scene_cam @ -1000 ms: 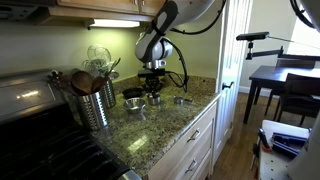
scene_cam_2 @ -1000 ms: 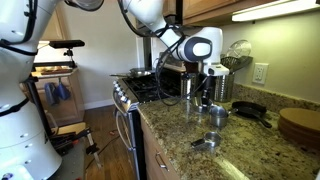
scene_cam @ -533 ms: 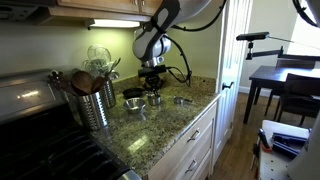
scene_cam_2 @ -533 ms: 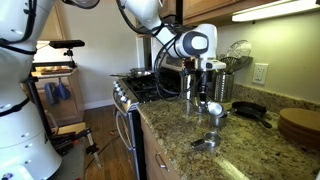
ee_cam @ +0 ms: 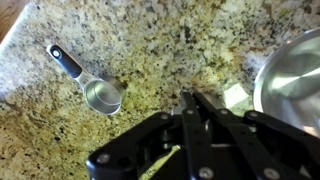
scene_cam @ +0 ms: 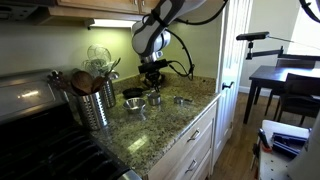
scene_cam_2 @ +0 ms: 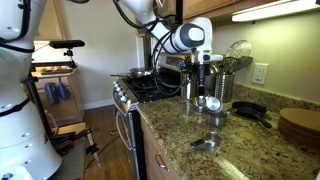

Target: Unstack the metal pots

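Observation:
Small shiny metal pots stand apart on the granite counter: one (scene_cam: 136, 105) beside another (scene_cam: 155, 100) in an exterior view, and they also show in the other exterior view (scene_cam_2: 212, 104) (scene_cam_2: 218, 118). A small steel cup with a black handle (ee_cam: 100, 95) lies nearer the counter edge (scene_cam: 183, 100) (scene_cam_2: 207, 142). A larger steel pot (ee_cam: 297, 75) shows at the right edge of the wrist view. My gripper (ee_cam: 195, 100) hangs above the pots (scene_cam: 153, 84) (scene_cam_2: 207, 88), fingers pressed together and holding a small metal pot.
A ribbed steel canister of wooden spoons (scene_cam: 95, 102) and a wire whisk (scene_cam: 100, 57) stand near the stove (scene_cam: 30, 105). A black pan (scene_cam_2: 250, 110) and a round wooden board (scene_cam_2: 298, 122) lie further along the counter. The counter edge drops off above the drawers (scene_cam: 190, 140).
My gripper has risen straight up from just above the pots. One small pot has risen and tilted with it; the other pots and the cup have not moved.

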